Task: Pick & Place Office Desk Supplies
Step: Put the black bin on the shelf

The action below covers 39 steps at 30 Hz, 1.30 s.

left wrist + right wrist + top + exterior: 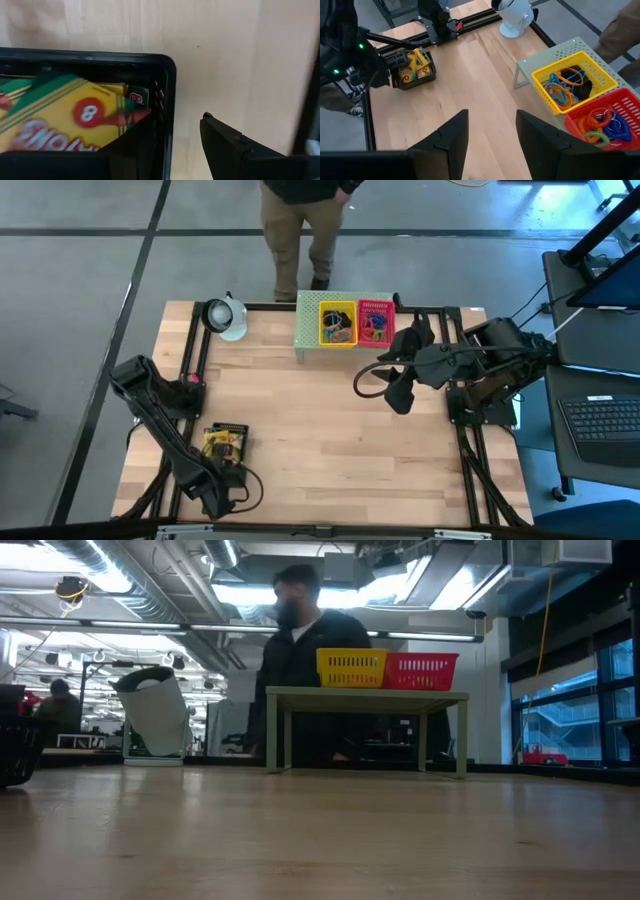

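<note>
Open right gripper (490,132) over bare table (470,85), shelf (555,52) edge beside; left gripper (215,498) (grip unclear) at black tray (165,75) rim.

Your dark left gripper (222,502) sits low at the near-left corner. Your dark right gripper (490,132) hovers mid-right (fingers parted, empty).

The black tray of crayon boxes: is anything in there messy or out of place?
Slightly. The crayon boxes lie tilted and overlapping in the black tray, not stacked flat. Nothing has spilled onto the table.
</note>
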Motion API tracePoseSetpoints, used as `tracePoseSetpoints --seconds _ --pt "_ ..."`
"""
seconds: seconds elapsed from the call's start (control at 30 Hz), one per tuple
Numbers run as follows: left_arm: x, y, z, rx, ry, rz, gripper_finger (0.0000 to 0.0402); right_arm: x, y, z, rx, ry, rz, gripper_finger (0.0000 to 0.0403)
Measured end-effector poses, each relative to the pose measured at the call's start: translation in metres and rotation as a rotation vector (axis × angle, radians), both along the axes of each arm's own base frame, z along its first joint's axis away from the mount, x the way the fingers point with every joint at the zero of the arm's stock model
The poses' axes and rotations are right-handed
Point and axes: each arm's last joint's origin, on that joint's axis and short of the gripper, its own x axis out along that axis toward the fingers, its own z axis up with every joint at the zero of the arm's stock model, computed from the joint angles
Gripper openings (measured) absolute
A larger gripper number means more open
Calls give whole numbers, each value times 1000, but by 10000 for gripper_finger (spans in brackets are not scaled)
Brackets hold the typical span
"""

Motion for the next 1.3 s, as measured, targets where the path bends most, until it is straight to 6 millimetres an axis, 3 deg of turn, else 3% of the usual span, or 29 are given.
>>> tracePoseSetpoints --seconds 0.27,0.33,0.43,0.6,0.8,1.03,1.3 --pt "7 -8 -34 36 120 33 136 0 0 0 24 -5 -15 164" --pt "8 -7 -39 37 156 56 110 0 1 0 32 -2 -6 164" --pt "8 -6 -39 33 175 65 38 -1 4 0 46 -4 -3 164" --pt "12 -3 -35 27 164 94 4 -3 8 0 51 -5 9 164" --pt "19 1 -21 134 164 56 2 -3 10 0 48 -4 18 164" --pt "38 5 -3 130 127 43 2 -3 10 0 9 7 53 164" --pt "59 27 24 246 147 32 2 -3 10 0 -9 12 69 164"
